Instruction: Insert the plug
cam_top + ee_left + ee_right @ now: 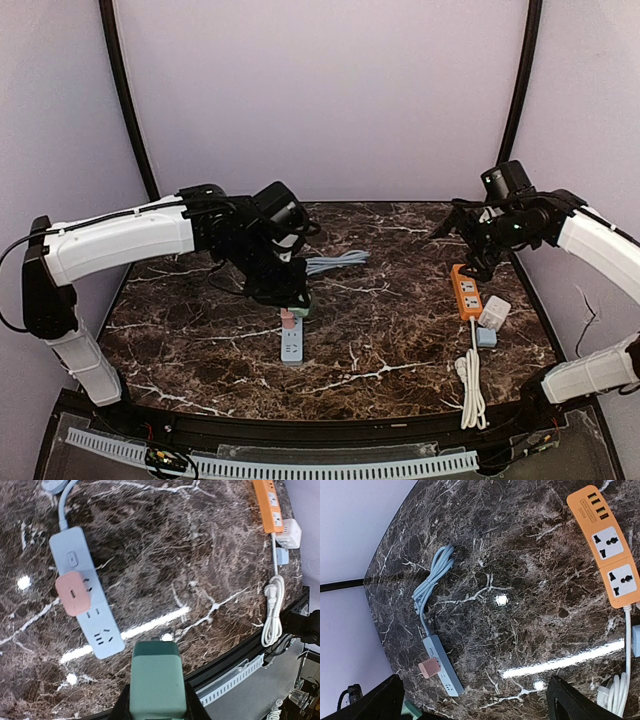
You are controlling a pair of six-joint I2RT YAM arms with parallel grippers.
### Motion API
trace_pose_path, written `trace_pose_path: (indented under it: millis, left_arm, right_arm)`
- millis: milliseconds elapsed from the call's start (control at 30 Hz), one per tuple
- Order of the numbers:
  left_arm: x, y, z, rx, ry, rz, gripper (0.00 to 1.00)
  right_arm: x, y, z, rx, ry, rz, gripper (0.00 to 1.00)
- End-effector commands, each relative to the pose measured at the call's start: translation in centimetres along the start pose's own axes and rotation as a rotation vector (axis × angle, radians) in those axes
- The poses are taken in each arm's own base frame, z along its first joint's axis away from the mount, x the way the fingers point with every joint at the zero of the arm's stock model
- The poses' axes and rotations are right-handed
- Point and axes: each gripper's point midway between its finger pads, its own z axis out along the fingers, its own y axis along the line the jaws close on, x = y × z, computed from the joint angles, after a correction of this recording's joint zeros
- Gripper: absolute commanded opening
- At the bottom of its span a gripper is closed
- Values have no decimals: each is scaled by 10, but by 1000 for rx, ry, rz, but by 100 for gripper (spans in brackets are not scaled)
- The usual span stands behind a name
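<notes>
Green plug (155,682) is clamped in your left gripper (290,292), held above the blue power strip (85,600) and not seated in it. A pink plug (73,593) sits in that strip's middle sockets. Your right gripper (477,702) hangs well right of the strip, jaws spread wide, holding nothing, by the orange power strip (610,555).

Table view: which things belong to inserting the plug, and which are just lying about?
Job: green plug, blue power strip.
Lying about: pink plug already in that strip, orange power strip, white adapter, white cord.
</notes>
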Motion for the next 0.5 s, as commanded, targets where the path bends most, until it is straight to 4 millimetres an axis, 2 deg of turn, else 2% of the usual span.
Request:
trace_pose_path:
  millis: [0,233,467]
  left_arm:
    - [25,29,-12,-72,40,-59,1]
    - [42,50,0,-135,83,-79,1]
    - [47,61,15,-186,116,-70,1]
  right_arm:
    - [-8,-6,-7,54,-33,-145,99]
    - [-9,-11,-18,47,-70,-191,99]
    - [-3,-17,-19,39,-63,-187,99]
